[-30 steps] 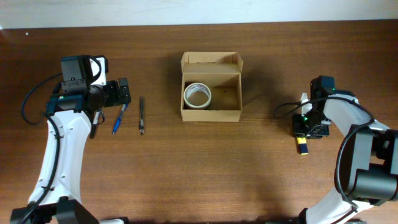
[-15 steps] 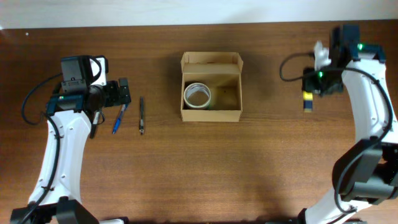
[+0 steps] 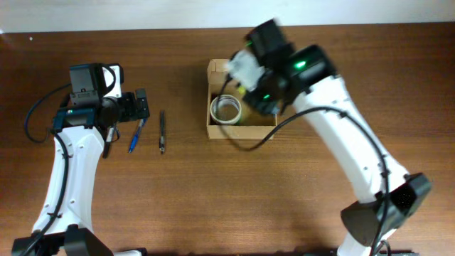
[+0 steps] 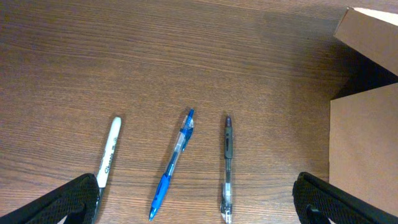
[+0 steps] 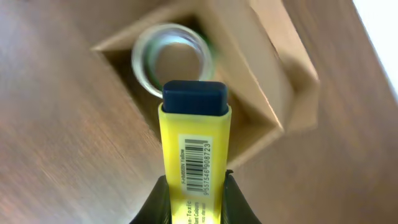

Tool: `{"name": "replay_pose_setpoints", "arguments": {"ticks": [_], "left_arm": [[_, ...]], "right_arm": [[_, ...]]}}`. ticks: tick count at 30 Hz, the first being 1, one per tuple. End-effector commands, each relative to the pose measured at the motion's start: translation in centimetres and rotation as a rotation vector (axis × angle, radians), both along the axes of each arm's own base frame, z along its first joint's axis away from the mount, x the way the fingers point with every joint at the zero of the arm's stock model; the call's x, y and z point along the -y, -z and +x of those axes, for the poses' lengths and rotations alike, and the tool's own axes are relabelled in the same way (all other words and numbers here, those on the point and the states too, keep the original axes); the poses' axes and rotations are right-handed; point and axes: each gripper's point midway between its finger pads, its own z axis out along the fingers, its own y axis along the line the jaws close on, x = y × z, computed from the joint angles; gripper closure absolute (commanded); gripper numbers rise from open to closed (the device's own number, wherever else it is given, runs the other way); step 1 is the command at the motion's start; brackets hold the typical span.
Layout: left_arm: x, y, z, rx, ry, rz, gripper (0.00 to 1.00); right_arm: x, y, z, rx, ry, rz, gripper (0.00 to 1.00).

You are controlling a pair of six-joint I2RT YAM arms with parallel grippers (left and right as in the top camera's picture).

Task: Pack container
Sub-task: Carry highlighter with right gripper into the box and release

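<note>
Dark brown wood-grain bench [image 3: 213, 199], evenly lit; pale strip [image 3: 106, 11] along the far edge, possibly a wall.

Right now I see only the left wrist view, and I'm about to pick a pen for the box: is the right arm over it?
Observer: Yes. The right gripper hangs above the container, shut on a yellow highlighter, cap towards the opening.
Operator: Anything inside?
Observer: A tape roll lies flat in the left half, as seen from overhead; the floor beside it looks bare.
</note>
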Motion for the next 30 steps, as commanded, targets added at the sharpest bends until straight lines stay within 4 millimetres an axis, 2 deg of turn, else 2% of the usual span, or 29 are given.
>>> {"name": "replay_pose_setpoints", "arguments": {"ticks": [1,3,6,10,14,16,18,20,23,25,26,28,30], "left_arm": [[0.0,-0.5,0.4,0.015,0.018,-0.001,0.01],[0.0,-0.5,0.4,0.015,0.018,-0.001,0.01],[0.0,-0.5,0.4,0.015,0.017,-0.001,0.01],[0.0,-0.5,0.4,0.015,0.017,-0.001,0.0],[0.0,-0.5,0.4,0.015,0.018,-0.001,0.01],[0.0,-0.5,0.4,0.015,0.018,-0.001,0.01],[0.0,-0.5,0.4,0.015,0.018,-0.001,0.01],[0.0,-0.5,0.4,0.015,0.018,-0.001,0.01],[0.0,-0.5,0.4,0.015,0.018,-0.001,0.0],[0.0,-0.5,0.4,0.015,0.018,-0.001,0.0],[0.0,-0.5,0.4,0.015,0.018,-0.001,0.0],[0.0,-0.5,0.4,0.015,0.018,-0.001,0.0],[0.0,-0.5,0.4,0.015,0.018,-0.001,0.0]], "right_arm": [[-2.0,2.3,0.2,0.027,-0.217,-0.139,0.96],[-2.8,3.7,0.3,0.015,-0.286,-0.172,0.96],[-3.1,5.9,1.4,0.013,-0.355,-0.225,0.96],[-3.0,8.6,3.2,0.001,-0.351,-0.25,0.96],[-2.8,10.9,3.5,-0.048,-0.348,-0.259,0.96],[-3.3,11.3,3.3,-0.066,-0.358,-0.223,0.96],[-3.0,10.9,3.4,-0.057,-0.336,-0.234,0.96],[-2.0,9.2,4.1,-0.007,-0.249,-0.266,0.96],[-1.2,4.8,4.2,0.089,-0.161,-0.235,0.94],[-0.7,1.0,4.1,0.167,-0.103,-0.168,0.87],[0.5,-3.3,3.9,0.251,-0.041,-0.102,0.78],[3.0,-7.7,3.8,0.338,0.069,-0.019,0.75],[5.9,-10.9,3.6,0.396,0.188,0.051,0.75]]}}
